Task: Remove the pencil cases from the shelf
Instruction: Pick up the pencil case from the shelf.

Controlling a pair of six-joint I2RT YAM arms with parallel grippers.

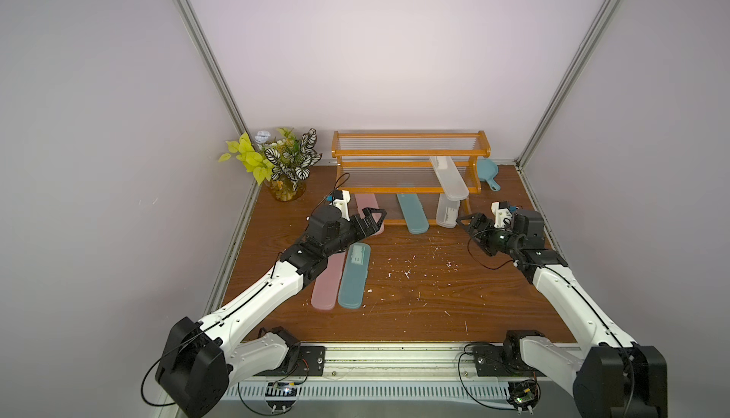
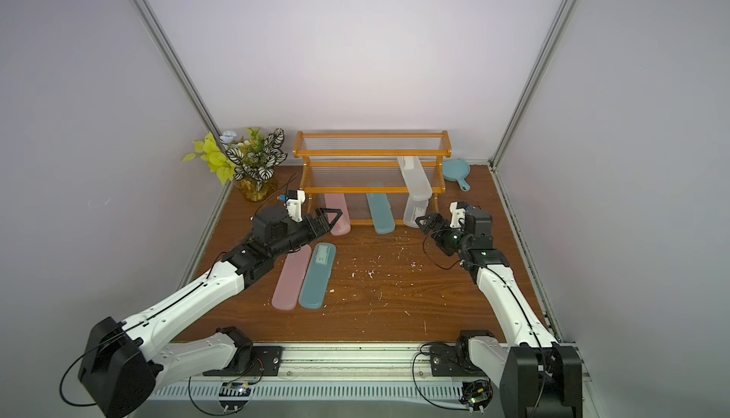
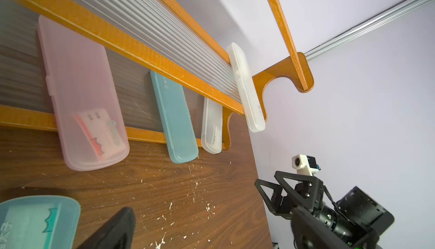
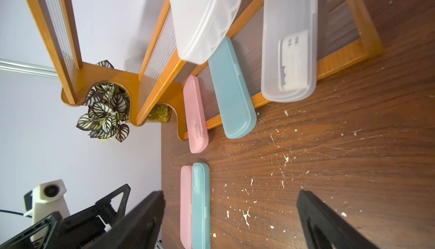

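Top views both show the six pencil cases split: four on the shelf (image 1: 411, 152), two off it. On the lowest tier a pink case (image 1: 365, 203), a teal case (image 1: 412, 213) and a clear case (image 1: 447, 214) lie crosswise, well apart, each with its near end poking out past the front rail. A slanted clear case (image 1: 448, 178) rests on the middle tier near the shelf's right end, its near end hanging over that tier's rail above the lower clear one. Those overhanging ends probably give the fingers something free to pinch.

Nearer the surface's (image 1: 434, 297) left edge, a loose pink case (image 1: 324, 289) and a loose teal case (image 1: 354, 277) lie flat and touching along their long sides, seemingly parked there to keep the middle free.

The left gripper (image 1: 375, 218) hovers over the near end of the shelf's pink case, spread wide and empty. The right gripper (image 1: 465, 230) sits just beside the lower clear case's near end; in the right wrist view its fingers (image 4: 146, 219) stand far apart with bare wood and the two loose cases showing between them. Each arm looks set to take the case on its own side.

A potted plant (image 1: 284, 159) fills the far left corner, and a small teal pan (image 1: 486, 169) stands by the far right corner.
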